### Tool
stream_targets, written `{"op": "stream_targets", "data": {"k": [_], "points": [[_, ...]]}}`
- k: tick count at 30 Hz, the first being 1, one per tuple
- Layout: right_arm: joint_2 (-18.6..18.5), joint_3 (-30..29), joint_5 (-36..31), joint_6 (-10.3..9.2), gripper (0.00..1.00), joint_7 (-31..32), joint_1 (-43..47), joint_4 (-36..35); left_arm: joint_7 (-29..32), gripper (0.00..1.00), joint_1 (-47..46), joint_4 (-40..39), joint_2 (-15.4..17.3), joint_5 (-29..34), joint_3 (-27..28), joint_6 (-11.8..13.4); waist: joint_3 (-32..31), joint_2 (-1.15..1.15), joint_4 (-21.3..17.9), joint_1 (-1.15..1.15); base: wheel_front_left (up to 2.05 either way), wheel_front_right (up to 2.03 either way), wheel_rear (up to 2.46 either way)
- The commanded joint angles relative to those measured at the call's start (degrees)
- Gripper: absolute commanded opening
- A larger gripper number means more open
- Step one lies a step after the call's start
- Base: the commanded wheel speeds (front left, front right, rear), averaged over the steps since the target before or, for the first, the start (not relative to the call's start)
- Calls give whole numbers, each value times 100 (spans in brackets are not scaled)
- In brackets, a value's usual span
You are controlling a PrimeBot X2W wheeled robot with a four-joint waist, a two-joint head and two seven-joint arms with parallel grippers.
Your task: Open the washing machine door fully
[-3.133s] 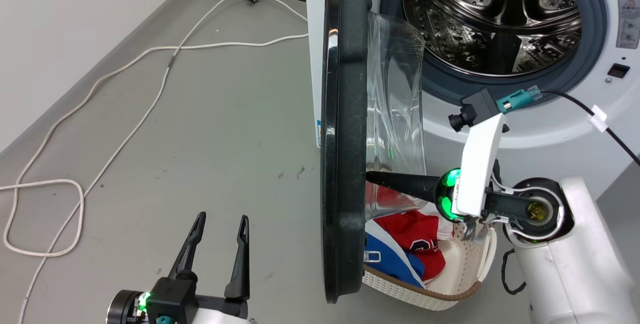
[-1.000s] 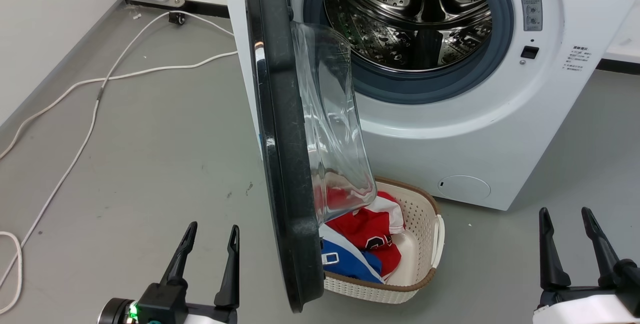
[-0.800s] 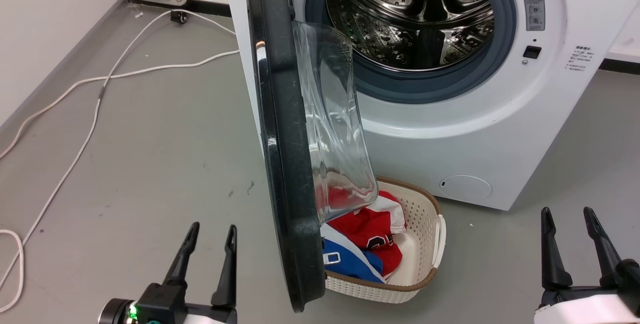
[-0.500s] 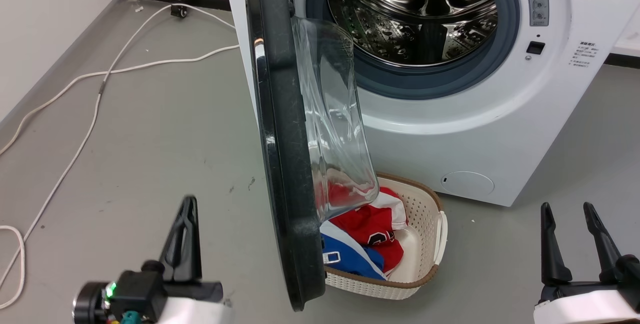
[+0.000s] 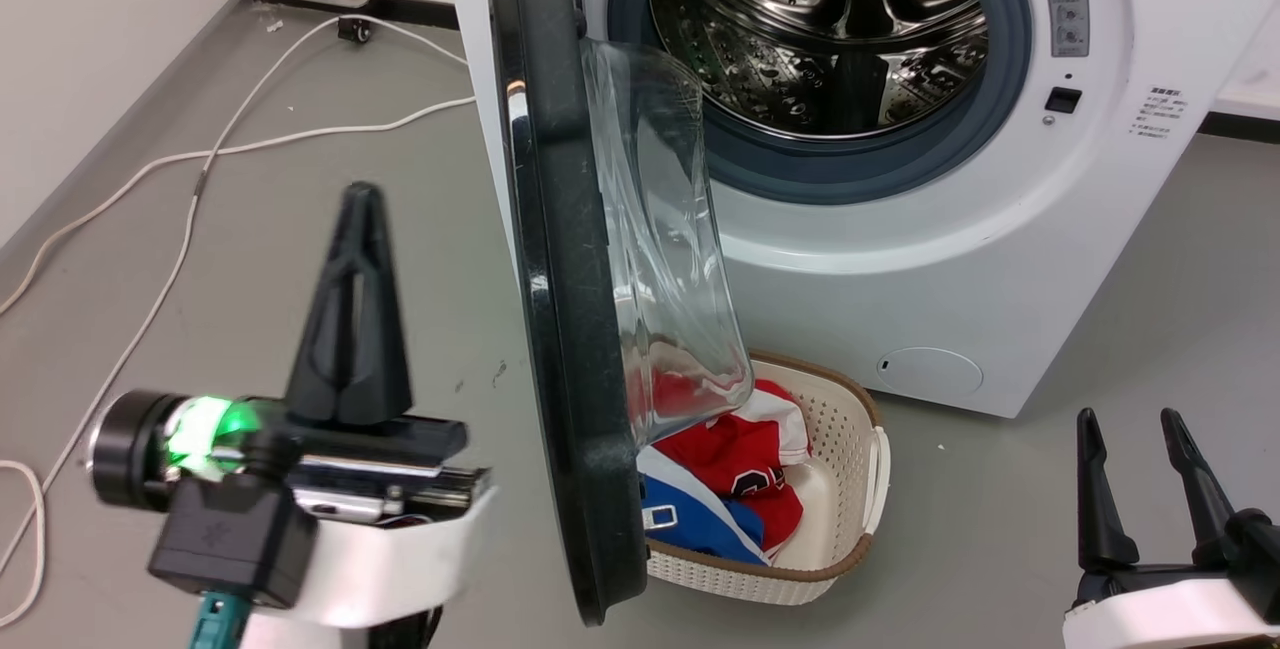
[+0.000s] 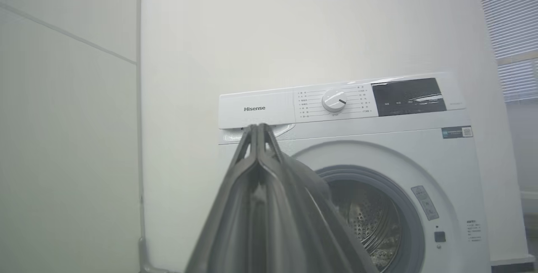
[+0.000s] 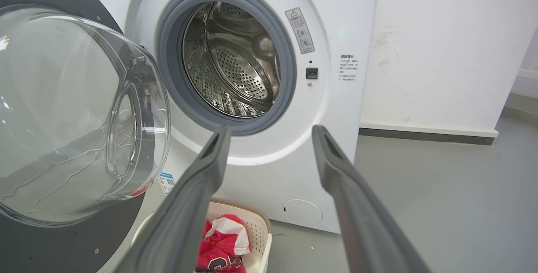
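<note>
Grey matte floor (image 5: 330, 259) fronts glossy black washing machine door (image 5: 560, 329) standing open; left gripper (image 6: 258, 128) pinched together, right gripper (image 5: 1127, 419) spread

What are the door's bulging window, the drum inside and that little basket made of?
Door window: clear glass by its look, glossy with reflections. Drum: shiny perforated metal, probably stainless steel. Basket: cream plastic, likely, moulded like wickerwork.

The washing machine door (image 5: 560, 329) is running off the head view's top edge and is covering the left side of the laundry basket (image 5: 780, 584). In the left wrist view the left tool (image 6: 258, 126) is hiding most of the door. The label print (image 5: 1155, 114) is showing too small to read.
</note>
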Motion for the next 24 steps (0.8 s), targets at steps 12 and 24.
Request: {"op": "stream_targets", "data": {"k": [12, 24], "points": [[16, 20, 119, -2, 100, -12, -23, 56, -14, 0, 240, 594, 11, 94, -1186, -310, -74, 0, -91, 0, 0, 0, 0], [16, -40, 191, -2, 100, -12, -41, 99, -14, 0, 669, 1690, 122, 70, -1850, -577, 8, 0, -22, 0, 0, 0, 0]]}}
